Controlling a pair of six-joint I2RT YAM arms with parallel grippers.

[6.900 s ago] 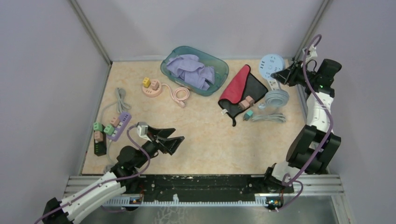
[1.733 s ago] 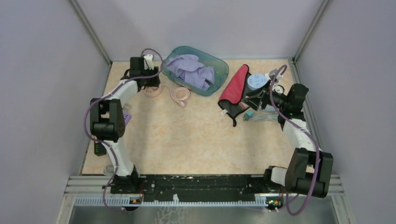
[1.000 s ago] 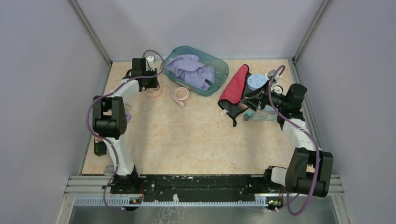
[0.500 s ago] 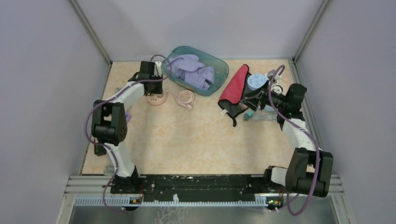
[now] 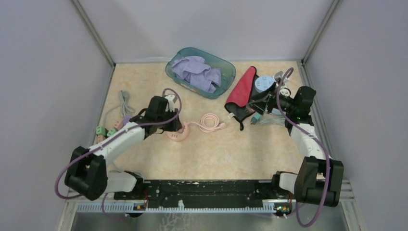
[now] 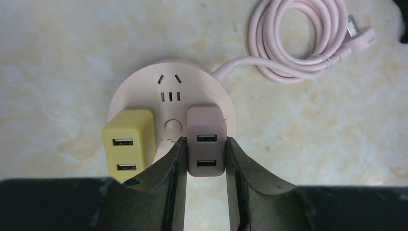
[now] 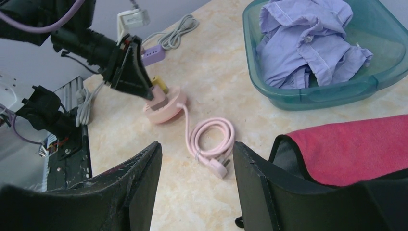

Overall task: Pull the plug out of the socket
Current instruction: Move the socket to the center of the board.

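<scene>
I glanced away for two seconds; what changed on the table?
The left tool, shut on the mauve plug, dragged the pink socket and its coiled cable away from the basin, nearer and rightward. The plug is still seated. The basin and red cloth stayed put.

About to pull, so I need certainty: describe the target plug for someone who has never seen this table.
From the teal tub, come toward the left arm to the round pink socket. Two USB plugs sit on it; yours is the mauve plug gripped by the left pincer, not the yellow plug beside it.
</scene>
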